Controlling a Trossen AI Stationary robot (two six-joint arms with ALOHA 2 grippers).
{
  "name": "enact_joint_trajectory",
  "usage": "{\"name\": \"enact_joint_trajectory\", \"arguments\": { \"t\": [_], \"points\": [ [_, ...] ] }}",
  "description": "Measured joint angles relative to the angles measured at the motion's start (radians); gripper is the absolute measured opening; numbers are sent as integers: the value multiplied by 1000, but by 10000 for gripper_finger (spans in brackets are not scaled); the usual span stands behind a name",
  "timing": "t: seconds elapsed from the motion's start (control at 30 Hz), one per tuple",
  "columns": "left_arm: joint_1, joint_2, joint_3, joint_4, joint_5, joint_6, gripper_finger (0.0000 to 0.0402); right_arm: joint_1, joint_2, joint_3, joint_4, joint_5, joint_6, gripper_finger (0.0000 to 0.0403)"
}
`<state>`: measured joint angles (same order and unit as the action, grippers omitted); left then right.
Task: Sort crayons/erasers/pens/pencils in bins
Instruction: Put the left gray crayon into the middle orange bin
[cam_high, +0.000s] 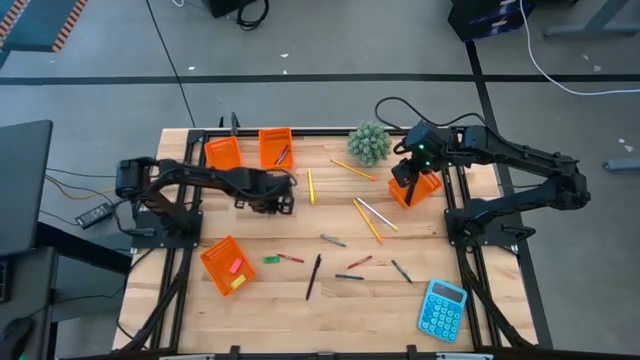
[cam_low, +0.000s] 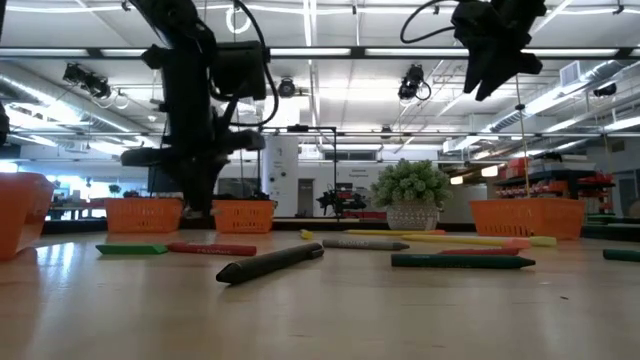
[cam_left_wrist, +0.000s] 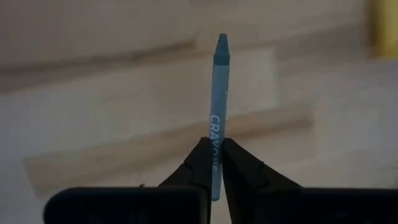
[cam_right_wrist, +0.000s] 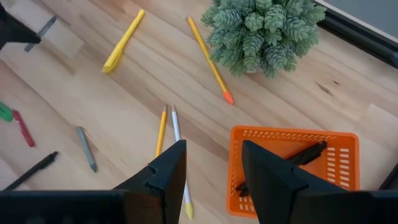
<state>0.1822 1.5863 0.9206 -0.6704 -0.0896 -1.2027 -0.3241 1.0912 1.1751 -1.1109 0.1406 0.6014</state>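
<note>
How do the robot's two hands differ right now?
The left gripper has its fingers pinched shut on a blue crayon, while the right gripper holds nothing, fingers spread. The left hangs beside the two rear bins; the right hovers above the bin with pens. Both are dark two-finger claws.

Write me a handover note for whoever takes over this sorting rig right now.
Left hand: shut on a blue-grey crayon, held above the table near the two back bins.
Right hand: open, empty, above the right bin, which holds dark pens.
Done: erasers in the front-left bin; a pen-like stick in the second back bin.
Left: pencils mid-table, loose crayons, a black pen, a green eraser.
</note>
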Motion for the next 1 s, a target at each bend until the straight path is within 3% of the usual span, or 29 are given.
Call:
{"name": "enact_joint_trajectory", "arguments": {
  "t": [0.13, 0.27, 0.53, 0.8, 1.0],
  "points": [
    [60, -41, 20, 20, -10, 41, 39, 0, 0, 0, 11, 0, 0, 161],
    [123, -48, 110, 13, -51, 202, 50, 0, 0, 0, 12, 9, 19, 161],
    [304, -47, 282, -17, -128, 500, 29, 0, 0, 0, 15, 16, 79, 161],
    [484, -16, 281, -51, -108, 637, 51, 0, 0, 0, 15, 16, 143, 161],
    [512, 61, 282, 41, -55, 716, 39, 0, 0, 0, 17, 16, 160, 161]
  ]
}}
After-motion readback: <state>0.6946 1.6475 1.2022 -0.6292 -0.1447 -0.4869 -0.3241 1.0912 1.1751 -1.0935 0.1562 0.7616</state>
